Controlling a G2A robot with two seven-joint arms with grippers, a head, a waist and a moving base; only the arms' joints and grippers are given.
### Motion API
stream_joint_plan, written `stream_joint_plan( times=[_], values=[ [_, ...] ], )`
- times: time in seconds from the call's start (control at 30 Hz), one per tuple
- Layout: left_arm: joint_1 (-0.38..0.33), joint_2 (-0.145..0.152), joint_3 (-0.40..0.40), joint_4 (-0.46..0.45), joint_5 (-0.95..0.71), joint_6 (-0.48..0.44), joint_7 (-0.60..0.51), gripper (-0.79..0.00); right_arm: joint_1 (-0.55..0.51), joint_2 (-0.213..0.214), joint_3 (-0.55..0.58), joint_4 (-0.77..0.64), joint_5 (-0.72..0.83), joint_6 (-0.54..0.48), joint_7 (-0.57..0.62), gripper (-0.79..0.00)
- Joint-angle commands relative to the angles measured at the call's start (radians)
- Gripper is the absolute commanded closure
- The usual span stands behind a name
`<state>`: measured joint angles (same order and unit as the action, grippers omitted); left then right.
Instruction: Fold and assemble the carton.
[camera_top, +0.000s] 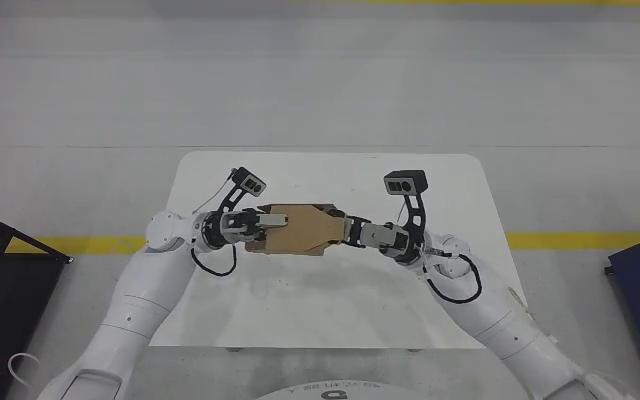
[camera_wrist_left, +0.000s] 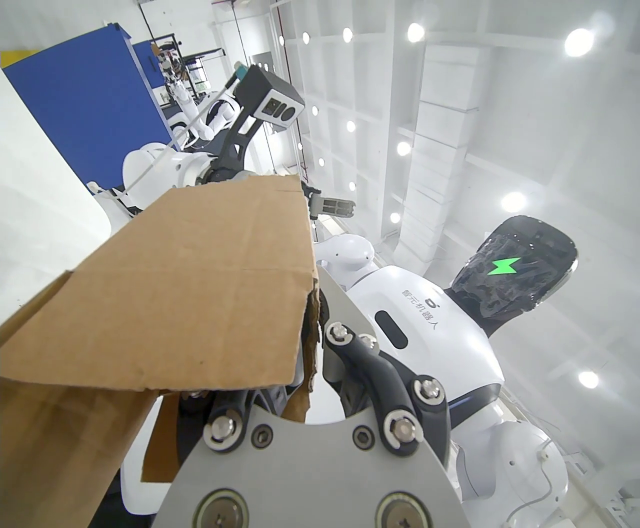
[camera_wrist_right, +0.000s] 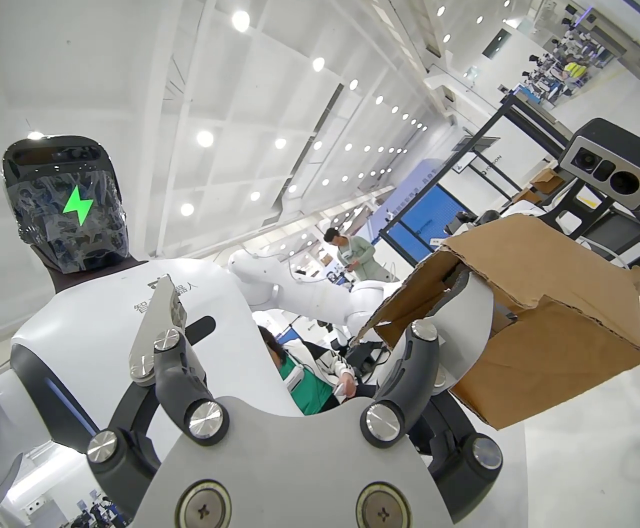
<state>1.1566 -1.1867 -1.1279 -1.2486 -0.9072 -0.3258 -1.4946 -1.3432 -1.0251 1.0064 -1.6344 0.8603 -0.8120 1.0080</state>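
Note:
A brown cardboard carton sits over the middle of the white table, between my two grippers. My left gripper is at its left end. In the left wrist view this gripper is shut on a carton wall, with one finger hidden behind the cardboard. My right gripper is at the opposite end. It stands open, with one finger inside the carton's open end and the other well outside it. The end flaps hang loose and ragged.
The table has bare room in front of and behind the carton. A yellow floor line runs past both sides. Dark objects stand on the floor at the far left and far right.

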Motion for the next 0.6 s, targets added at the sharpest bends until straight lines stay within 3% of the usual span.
stream_joint_plan(
  times=[0.0,0.57],
  values=[
    [0.001,-0.002,-0.003,-0.002,0.000,0.000,0.000,0.000,0.002,-0.002,0.003,0.005,0.005,-0.002,-0.002,-0.785],
    [0.005,-0.013,-0.003,-0.014,0.029,0.041,-0.041,0.000,-0.031,-0.006,0.097,0.028,-0.001,-0.069,-0.069,-0.785]
  ],
)
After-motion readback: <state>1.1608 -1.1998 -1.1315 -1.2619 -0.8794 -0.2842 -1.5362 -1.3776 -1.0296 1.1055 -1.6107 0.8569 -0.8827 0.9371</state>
